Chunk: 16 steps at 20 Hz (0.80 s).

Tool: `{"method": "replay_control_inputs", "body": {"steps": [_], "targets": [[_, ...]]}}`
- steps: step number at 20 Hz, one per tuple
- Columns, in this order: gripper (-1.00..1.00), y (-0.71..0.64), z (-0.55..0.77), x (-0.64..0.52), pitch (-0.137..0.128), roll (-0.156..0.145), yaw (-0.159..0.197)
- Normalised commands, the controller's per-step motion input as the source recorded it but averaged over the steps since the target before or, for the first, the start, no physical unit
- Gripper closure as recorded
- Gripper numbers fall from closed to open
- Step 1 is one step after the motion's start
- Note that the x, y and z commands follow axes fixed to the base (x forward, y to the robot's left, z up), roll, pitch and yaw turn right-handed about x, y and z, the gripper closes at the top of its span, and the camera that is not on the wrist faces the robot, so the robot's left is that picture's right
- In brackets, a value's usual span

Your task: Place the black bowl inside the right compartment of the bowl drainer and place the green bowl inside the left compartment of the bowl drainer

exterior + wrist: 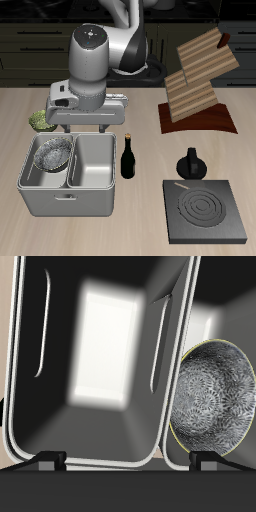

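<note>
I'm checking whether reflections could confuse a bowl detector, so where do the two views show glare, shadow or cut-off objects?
Wrist view: a bright blown-out patch on the floor of the bowl drainer's empty well, dark side walls; the black bowl is sharp but cropped by the frame edge. Exterior view: even light, soft shadows, and the arm hides part of the green bowl.

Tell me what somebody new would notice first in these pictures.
The gripper hangs open just behind the grey bowl drainer, which sits near the table's front edge. The black bowl lies tilted in one well; the other is empty. The green bowl peeks out behind the drainer, and a wine bottle stands beside it.
</note>
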Motion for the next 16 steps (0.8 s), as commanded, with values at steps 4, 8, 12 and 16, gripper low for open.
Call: {"method": "replay_control_inputs", "body": {"steps": [4, 8, 12, 16], "targets": [[-1.0, -0.05, 0.12, -0.2, -0.012, -0.023, -0.01], [-1.0, -0.18, 0.03, -0.16, -0.017, -0.054, -0.015], [-1.0, -0.12, 0.21, -0.53, -0.089, -0.062, -0.051], [-1.0, 0.05, 0.12, -0.38, -0.047, 0.009, -0.008]]}}
